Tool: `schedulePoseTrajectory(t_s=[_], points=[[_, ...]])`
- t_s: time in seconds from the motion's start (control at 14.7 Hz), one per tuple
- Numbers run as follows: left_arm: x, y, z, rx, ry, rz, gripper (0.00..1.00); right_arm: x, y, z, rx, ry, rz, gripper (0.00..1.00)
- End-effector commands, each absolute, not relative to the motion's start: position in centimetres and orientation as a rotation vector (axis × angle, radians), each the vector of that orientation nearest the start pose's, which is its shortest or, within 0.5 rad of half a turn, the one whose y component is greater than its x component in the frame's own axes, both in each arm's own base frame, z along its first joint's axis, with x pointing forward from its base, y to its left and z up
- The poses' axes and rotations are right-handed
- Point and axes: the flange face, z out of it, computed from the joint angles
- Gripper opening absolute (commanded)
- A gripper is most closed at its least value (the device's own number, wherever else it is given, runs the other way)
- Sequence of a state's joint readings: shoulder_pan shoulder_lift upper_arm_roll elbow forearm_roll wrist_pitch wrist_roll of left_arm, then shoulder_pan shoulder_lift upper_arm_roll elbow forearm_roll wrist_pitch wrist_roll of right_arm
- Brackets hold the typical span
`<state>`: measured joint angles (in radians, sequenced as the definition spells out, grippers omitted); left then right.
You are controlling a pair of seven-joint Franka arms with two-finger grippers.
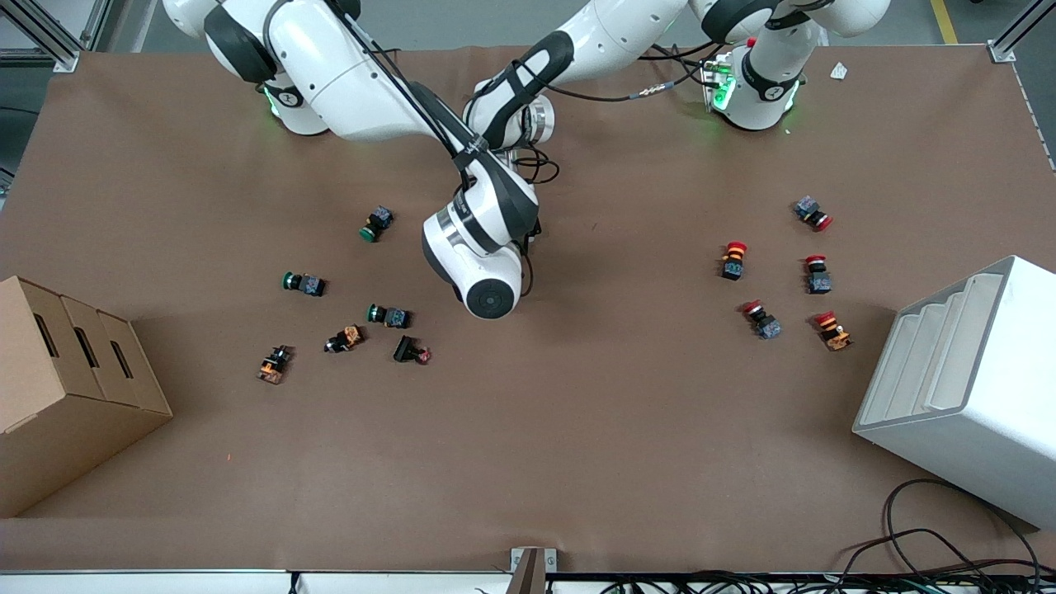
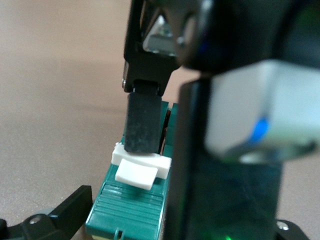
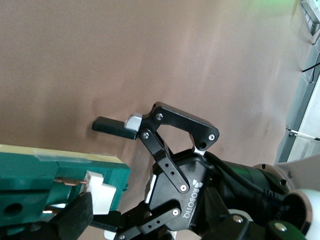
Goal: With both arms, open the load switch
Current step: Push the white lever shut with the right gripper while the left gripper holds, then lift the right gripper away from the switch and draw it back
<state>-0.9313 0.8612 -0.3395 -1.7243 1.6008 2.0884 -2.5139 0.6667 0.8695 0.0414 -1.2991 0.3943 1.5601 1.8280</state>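
- Green plastic marked the task's thing: the dark green oblong load switch (image 2: 127, 205) with its white lever piece (image 2: 137, 172) at one end. It was where the two white jointed arms met, in the upper middle of the front view, and there the right arm's wrist (image 1: 487, 264) hid it.
- The left gripper (image 3: 114, 172) was spread open around the lever end of the switch. One of its black fingers (image 3: 112, 125) stood clearly apart from the green body, so it was not gripping anything.
- The right gripper (image 2: 150, 130) was touching the switch at the white lever. It was open and did not carry the switch.
- Whether the switch rested on the brown table cover (image 1: 577, 462) or was a little above it, I could not tell.
- Progress, as I judged it: both arms had reached the switch, so the approach was done. The lever seemed to lie flat against the green body, so the opening itself was probably not done yet.
- What was left, in my opinion: one gripper must hold the body firmly while the other pulls the lever up.
- Small round-capped push buttons (image 1: 386, 315) lay scattered in the middle band of the front view, toward both ends of the table and well apart from the grippers.
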Motion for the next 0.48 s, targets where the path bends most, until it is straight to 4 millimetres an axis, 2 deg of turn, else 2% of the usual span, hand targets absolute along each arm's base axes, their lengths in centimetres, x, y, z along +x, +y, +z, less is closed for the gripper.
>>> schedulePoseTrajectory(t_s=[0.0,0.2,0.41], points=[[25.3,-59.8,9.3,-2.853,-0.267,-1.404,1.00,51.4,44.2,22.2,-2.811,1.919,1.011,1.00],[25.0,-59.8,9.1,-2.855,-0.263,-1.400,1.00,56.5,39.8,25.6,-2.807,1.787,0.971,1.00],[25.2,-59.9,9.6,-2.855,-0.265,-1.406,1.00,59.9,35.6,27.9,-2.924,1.531,0.840,1.00]])
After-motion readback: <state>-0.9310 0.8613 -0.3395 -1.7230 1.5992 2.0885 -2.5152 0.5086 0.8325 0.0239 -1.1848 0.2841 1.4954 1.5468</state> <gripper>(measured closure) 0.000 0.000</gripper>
